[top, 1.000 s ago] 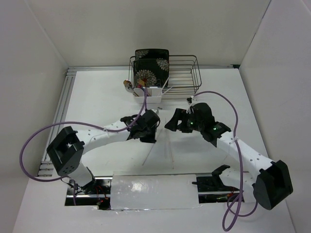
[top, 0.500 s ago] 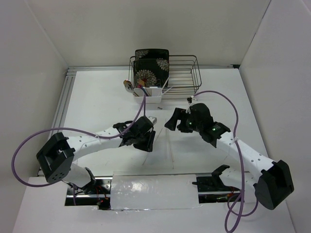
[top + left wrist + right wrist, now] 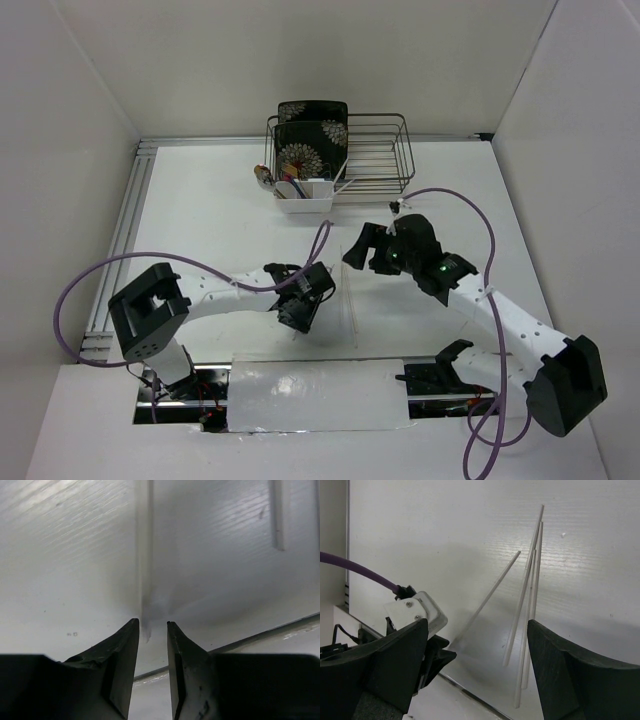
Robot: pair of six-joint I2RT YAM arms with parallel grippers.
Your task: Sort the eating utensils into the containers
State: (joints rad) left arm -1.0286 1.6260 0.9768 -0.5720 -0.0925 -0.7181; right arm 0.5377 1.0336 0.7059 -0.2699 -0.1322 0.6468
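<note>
The end of a chopstick point(image 3: 144, 555) is being straddled, ungrasped, by the slightly parted left gripper point(image 3: 151, 624) near the desk's point(image 3: 60, 555) front edge; the right gripper point(image 3: 477, 624) is being held released, empty.

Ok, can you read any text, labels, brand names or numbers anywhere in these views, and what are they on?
No readable text in any view.
Black plates: floral pattern only, no lettering.
White caddy: no label showing.
Tiny dark specks on the surface left of the left pincer: too small to tell if they are print.
</note>
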